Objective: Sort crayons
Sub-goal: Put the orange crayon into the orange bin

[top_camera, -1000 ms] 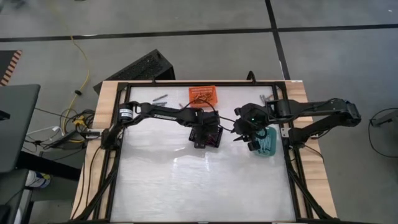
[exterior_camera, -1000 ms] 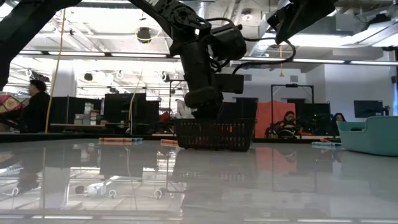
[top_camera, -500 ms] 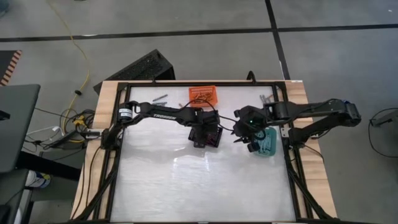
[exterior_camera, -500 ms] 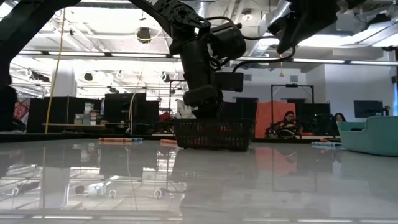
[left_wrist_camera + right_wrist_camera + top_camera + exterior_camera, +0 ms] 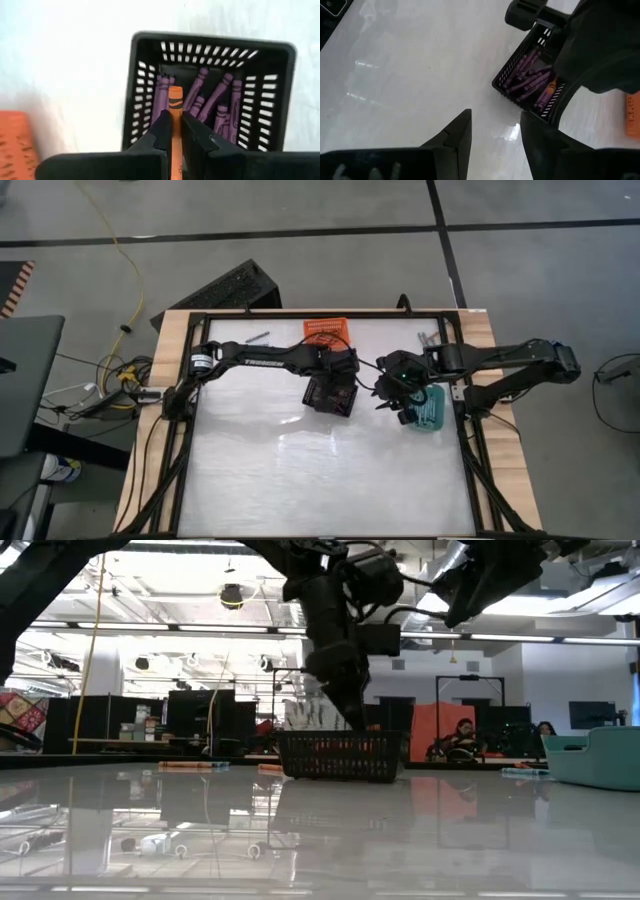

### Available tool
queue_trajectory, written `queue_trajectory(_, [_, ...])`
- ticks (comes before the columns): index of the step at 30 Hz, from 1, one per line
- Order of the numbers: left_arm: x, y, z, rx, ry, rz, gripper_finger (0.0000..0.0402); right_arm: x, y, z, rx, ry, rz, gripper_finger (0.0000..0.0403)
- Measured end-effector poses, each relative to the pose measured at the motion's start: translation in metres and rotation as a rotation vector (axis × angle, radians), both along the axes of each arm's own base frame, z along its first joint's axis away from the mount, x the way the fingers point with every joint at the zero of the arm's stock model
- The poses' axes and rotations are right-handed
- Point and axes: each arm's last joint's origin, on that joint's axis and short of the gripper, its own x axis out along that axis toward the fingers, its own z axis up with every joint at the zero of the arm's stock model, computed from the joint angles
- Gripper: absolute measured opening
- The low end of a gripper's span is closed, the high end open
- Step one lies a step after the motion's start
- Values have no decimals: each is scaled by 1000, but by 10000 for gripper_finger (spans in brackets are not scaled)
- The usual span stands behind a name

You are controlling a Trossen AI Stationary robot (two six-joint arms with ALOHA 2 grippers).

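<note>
A black basket [image 5: 210,95] at the table's middle holds several purple crayons [image 5: 220,100]. Just above it is my left gripper [image 5: 175,132], shut on an orange crayon [image 5: 175,107]. In the high view this gripper [image 5: 335,372] stands over the basket's [image 5: 330,395] far side. My right gripper [image 5: 495,135] hangs open with nothing between its fingers, to the right of the black basket [image 5: 527,80] and beside the teal basket [image 5: 432,412]. An orange basket [image 5: 325,331] sits at the far edge. My left gripper pinches the orange crayon's shaft [image 5: 175,125] between its two fingers [image 5: 162,131]. The crayon lies along the fingers, and its flat end [image 5: 175,92] sticks out past their tips. The fingers slant down from above. The crayon is lifted clear over the purple crayons in the basket.
The table's near half is bare white surface [image 5: 330,470]. A few small sticks lie near the far edge [image 5: 258,337], and the low view shows orange pieces [image 5: 185,766] on the table. The teal basket [image 5: 600,758] stands at the right. People sit in the room behind.
My left gripper has risen out of the black basket; in the low view its fingers now stand above the rim instead of down inside. The basket has stayed where it was.
</note>
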Motion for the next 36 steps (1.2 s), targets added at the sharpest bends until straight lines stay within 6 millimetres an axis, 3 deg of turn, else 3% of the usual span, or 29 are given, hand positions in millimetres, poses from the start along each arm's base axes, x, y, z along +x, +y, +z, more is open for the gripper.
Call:
queue_trajectory(6, [0,15,13,144,13,12,11,0,0,0,-1,-3,1,161])
queue_trajectory(19, [-12,102,35,333,-46,117,11,0,0,0,-3,-2,4,161])
queue_trajectory(26, [-27,149,31,276,-104,170,12,0,0,0,-2,-3,4,161])
queue_trajectory(30, [-33,160,29,205,-123,164,30,1,0,1,-6,-11,9,161])
queue_trajectory(36, [-33,161,29,138,-160,123,92,1,0,1,-7,-12,10,161])
